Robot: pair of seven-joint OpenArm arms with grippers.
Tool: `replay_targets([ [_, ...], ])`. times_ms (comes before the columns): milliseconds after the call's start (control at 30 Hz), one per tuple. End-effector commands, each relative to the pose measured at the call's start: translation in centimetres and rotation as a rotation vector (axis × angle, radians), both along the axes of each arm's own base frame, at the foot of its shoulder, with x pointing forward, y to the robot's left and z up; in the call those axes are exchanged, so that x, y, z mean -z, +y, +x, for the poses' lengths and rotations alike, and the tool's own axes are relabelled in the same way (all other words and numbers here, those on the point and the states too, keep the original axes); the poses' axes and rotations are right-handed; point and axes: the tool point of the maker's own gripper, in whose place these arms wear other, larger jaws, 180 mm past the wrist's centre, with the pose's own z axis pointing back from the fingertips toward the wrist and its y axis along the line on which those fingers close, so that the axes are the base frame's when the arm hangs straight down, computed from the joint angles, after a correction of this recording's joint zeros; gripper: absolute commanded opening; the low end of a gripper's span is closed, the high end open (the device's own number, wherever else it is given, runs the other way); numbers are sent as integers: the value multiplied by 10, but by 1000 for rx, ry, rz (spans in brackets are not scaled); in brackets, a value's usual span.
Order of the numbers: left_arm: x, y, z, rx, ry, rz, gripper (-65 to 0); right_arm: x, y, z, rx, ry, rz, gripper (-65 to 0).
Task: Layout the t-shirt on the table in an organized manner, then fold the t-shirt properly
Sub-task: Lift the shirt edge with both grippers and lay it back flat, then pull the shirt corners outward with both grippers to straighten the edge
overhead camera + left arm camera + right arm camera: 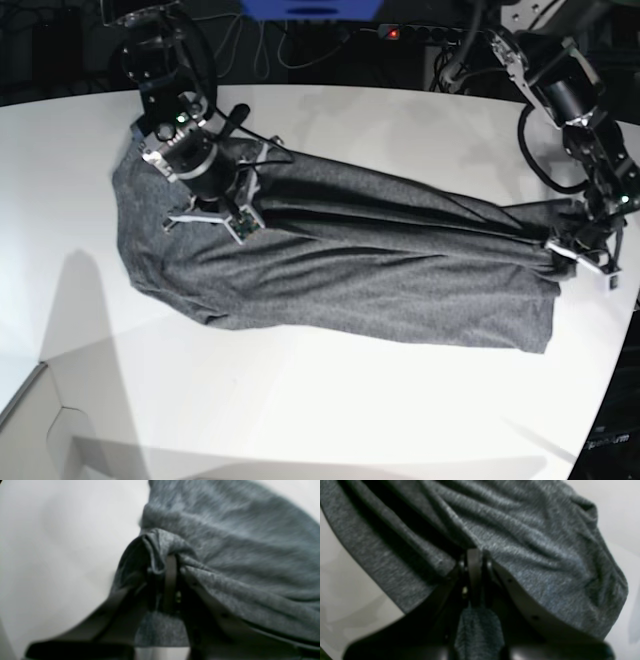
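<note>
**Grey knit shirt stretched between two arms: layout step in hand**

Item: dark heather-grey soft knit t-shirt (340,270), short-sleeved, plain. It lies lengthwise across the smooth white curved-edge table (300,400), the landmark for all positions below. The body of the cloth rests on the table's middle; long creases run along it from end to end, and one end bunches near the table's far-left corner in the base view.

Right gripper (475,555): over the shirt end nearest the table's far-left corner, jaws clenched on a gathered fold of the shirt, with cloth draping to either side of them.

Left gripper (171,565): at the shirt end by the table's right edge in the base view, jaws nipped on a bunched corner of the shirt; the cloth wraps closely round them.

Step, as judged: laying out, not yet folding. The shirt is drawn taut along its length but is still creased and narrowed.

Next move, as judged: it calls for the right grip to let go before the cloth is spread flat on the table. Uneven pull could drag the shirt toward the table's right edge.
</note>
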Motion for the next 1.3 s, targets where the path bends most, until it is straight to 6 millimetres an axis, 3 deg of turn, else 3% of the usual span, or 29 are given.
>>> replay_targets([
  [0, -22, 4, 15, 12, -65, 29, -563, -11, 2, 8, -8, -40, 14, -650],
  [67, -21, 4, 16, 23, -56, 43, -503, -9, 1, 8, -7, -36, 13, -645],
  [367, -29, 6, 17, 20, -72, 57, -243, -18, -37, 22, 139, -66, 31, -443],
  [500, -34, 18, -7, -6, -77, 107, -184, -17, -51, 21, 173, -67, 20, -387],
  [600, -31, 29, -28, -37, -64, 130, -158, -24, -66, 19, 214, -85, 14, -368],
  [767, -5, 29, -53, -62, -2, 98, -141, -31, -76, 2, 239, -95, 3, -366],
  [1167, 49, 10, -56, -76, 90, -80, -141, 8, -76, -55, 238, 58, -16, -365],
  [1267, 50, 8, -52, -77, 91, -92, -148, 13, -77, -65, 238, 82, -22, -365],
])
